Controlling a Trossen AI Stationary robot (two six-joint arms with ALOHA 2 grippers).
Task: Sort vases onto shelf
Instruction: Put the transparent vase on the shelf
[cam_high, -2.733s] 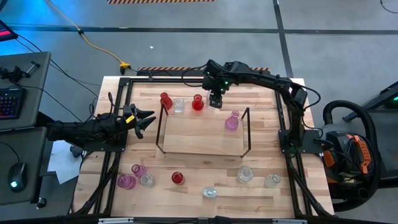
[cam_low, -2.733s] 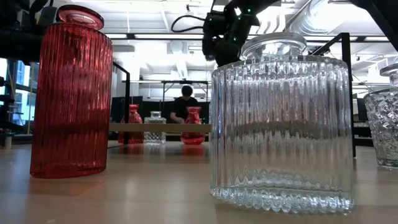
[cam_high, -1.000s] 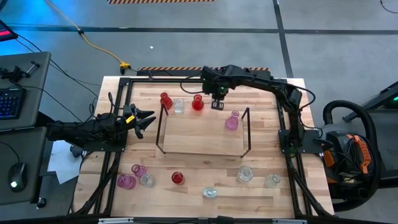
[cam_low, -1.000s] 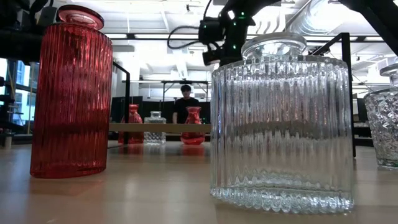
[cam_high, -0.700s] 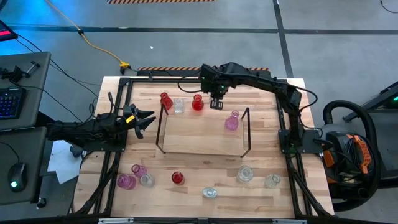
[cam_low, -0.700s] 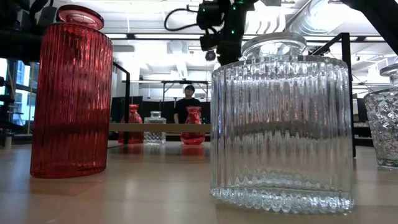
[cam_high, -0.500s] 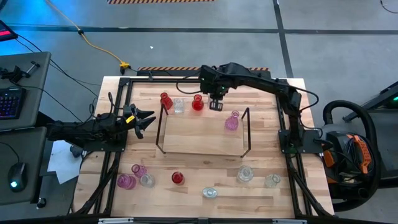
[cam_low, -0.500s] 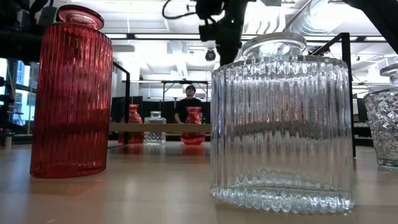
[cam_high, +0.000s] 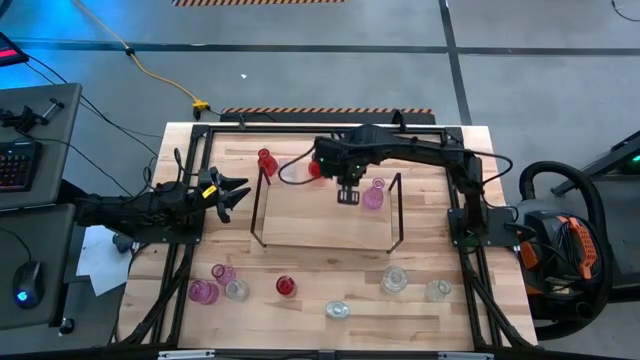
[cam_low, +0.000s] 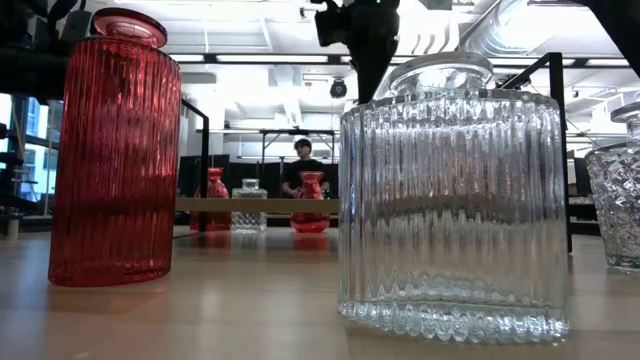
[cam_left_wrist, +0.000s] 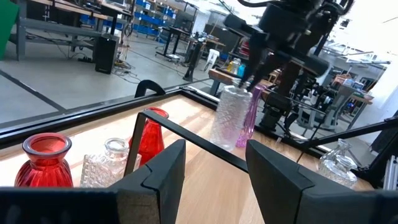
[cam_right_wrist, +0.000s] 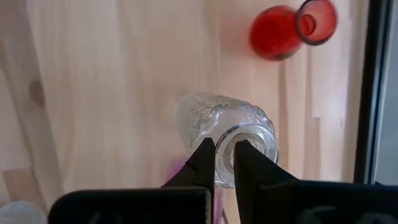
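My right gripper (cam_high: 347, 193) hangs over the shelf (cam_high: 320, 225), pointing down and shut on a clear textured vase (cam_right_wrist: 217, 118), which also shows in the left wrist view (cam_left_wrist: 229, 118). A pink vase (cam_high: 372, 195) stands on the shelf's board just to the right of it. Along the shelf's far edge stand a red vase (cam_high: 265, 160), a clear one (cam_left_wrist: 106, 163) and another red one (cam_right_wrist: 280, 28). My left gripper (cam_high: 225, 192) waits open and level at the table's left edge. Several more vases stand near the table's front edge. My right gripper holds the clear vase by the rim of its mouth (cam_right_wrist: 264, 140), coming from above with the fingers pointing down. One finger (cam_right_wrist: 249, 165) appears to sit in the mouth and the other outside. The vase hangs below the fingers, clear of the shelf's board.
Near the front edge stand pink vases (cam_high: 203, 291), a red one (cam_high: 286, 286) and clear ones (cam_high: 394, 279), (cam_high: 438, 290). The shelf's wire ends (cam_high: 262, 200), (cam_high: 397, 205) rise on either side. A black frame (cam_high: 190, 190) edges the table. A person (cam_low: 300, 165) stands far behind.
My right gripper has carried the clear vase from beside the far red vase toward the table's near edge and upward, coming over the shelf's board next to the pink vase. It has closed, and the vase now hangs below it.
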